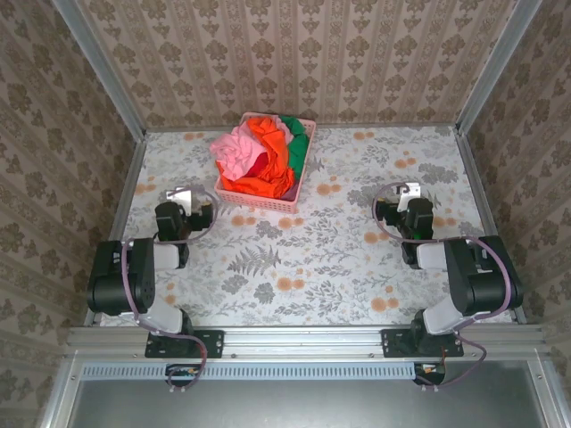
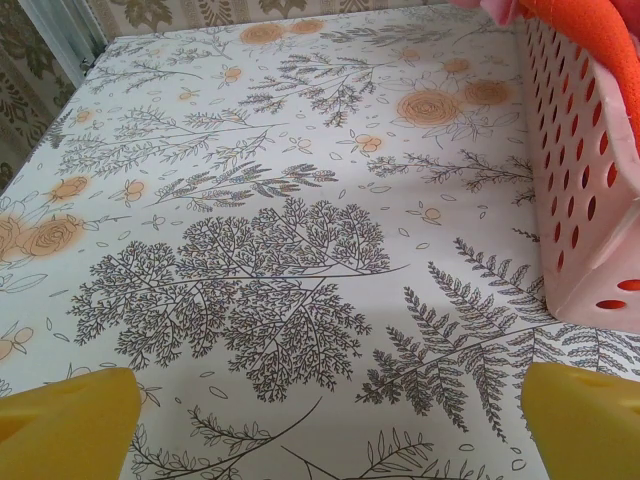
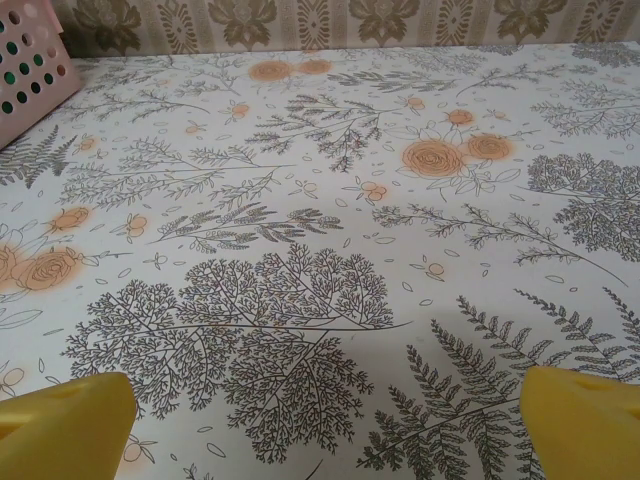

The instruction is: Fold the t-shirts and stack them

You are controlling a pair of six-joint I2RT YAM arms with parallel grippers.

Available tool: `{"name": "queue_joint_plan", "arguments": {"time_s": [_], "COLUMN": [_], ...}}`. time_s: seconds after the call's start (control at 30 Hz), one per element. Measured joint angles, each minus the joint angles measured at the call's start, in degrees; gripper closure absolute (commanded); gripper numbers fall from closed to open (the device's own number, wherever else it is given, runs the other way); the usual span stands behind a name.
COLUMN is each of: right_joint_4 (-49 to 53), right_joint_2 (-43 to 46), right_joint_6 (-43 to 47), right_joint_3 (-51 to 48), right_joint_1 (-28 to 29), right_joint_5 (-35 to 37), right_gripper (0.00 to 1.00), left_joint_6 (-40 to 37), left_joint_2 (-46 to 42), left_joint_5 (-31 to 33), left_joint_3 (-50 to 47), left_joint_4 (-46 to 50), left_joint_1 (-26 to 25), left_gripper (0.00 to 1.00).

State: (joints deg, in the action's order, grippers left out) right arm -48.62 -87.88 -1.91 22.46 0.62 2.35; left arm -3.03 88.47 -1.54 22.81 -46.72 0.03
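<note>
The t-shirts (image 1: 259, 156) lie crumpled in a heap in a pink lattice basket (image 1: 259, 198) at the back middle of the table: orange, light pink, red and green cloth. An orange t-shirt (image 2: 590, 25) hangs over the basket's rim at the top right of the left wrist view. My left gripper (image 1: 181, 198) hangs to the left of the basket, open, its yellow fingers (image 2: 70, 425) wide apart over bare tablecloth. Right of the basket, my right gripper (image 1: 403, 194) is open too, with nothing between its yellow fingers (image 3: 585, 425).
The table has a floral cloth (image 1: 312, 259) and wallpapered walls on three sides behind metal posts. The basket's wall (image 2: 590, 200) is close on the right of the left gripper. A corner of the basket (image 3: 30, 65) lies far left of the right gripper.
</note>
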Motion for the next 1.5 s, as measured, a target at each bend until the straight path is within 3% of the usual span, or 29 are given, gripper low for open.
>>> {"name": "queue_joint_plan", "arguments": {"time_s": [1.17,1.3,1.5], "right_joint_4": [3.1,10.5,23.0], "right_joint_2": [1.2,7.8,19.6], "right_joint_6": [0.1,0.2,-1.5], "right_joint_3": [0.8,2.5,8.2], "right_joint_1": [0.0,0.0,0.0], "right_joint_5": [-0.1,-0.3,-1.7], "right_gripper": [0.00,0.00,0.00], "left_joint_6": [0.0,-1.2,-1.7], "left_joint_2": [-1.7,-10.6,-17.0], "left_joint_5": [1.0,3.3,7.2], "left_joint_3": [-0.1,1.9,17.0], "left_joint_4": [0.8,10.0,27.4], "left_joint_1": [-0.4,-4.6,-15.2], "left_gripper": [0.00,0.00,0.00]}}
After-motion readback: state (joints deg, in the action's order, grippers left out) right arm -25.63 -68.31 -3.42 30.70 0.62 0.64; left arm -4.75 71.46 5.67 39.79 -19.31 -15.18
